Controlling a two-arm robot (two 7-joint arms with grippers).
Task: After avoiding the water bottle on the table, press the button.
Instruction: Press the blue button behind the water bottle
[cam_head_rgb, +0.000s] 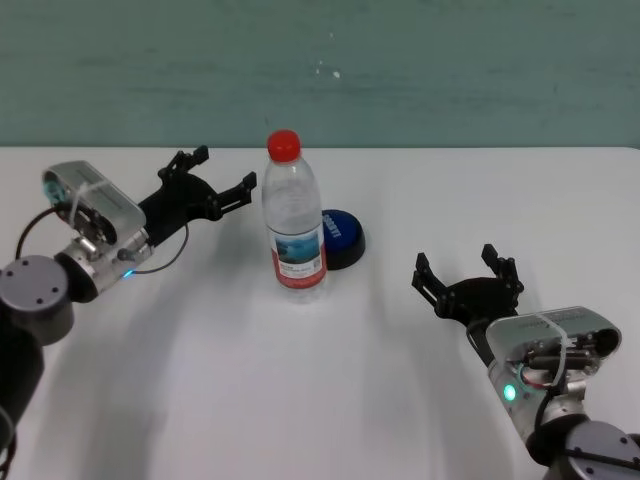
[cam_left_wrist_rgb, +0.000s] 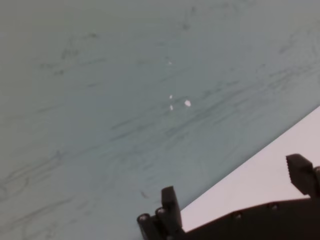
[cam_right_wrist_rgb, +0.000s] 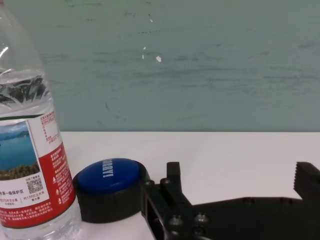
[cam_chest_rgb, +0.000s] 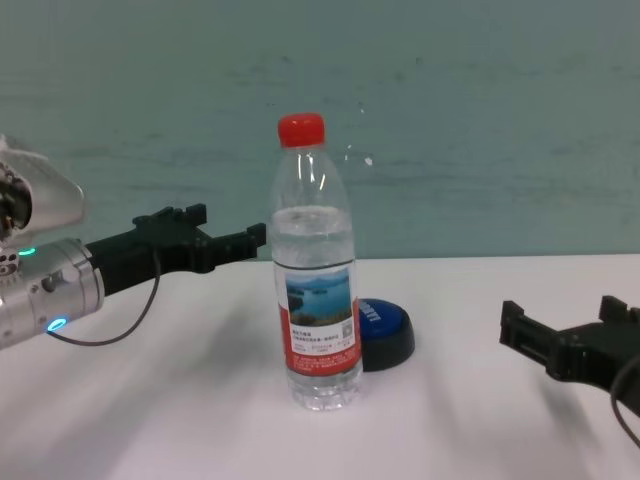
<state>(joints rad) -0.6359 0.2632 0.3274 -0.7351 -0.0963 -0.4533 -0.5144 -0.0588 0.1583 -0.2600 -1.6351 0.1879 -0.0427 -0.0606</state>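
Water bottle (cam_head_rgb: 294, 218) stands upright just before the blue button (cam_head_rgb: 341, 238); left gripper (cam_head_rgb: 215, 178) and right gripper (cam_head_rgb: 468, 271) sit either side, claws wide, holding nothing.

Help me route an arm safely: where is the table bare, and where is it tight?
Bare: table between the right gripper and the water bottle, and in front of the bottle. Tight: the button sits close behind the bottle; the left gripper hovers on the bottle's left.
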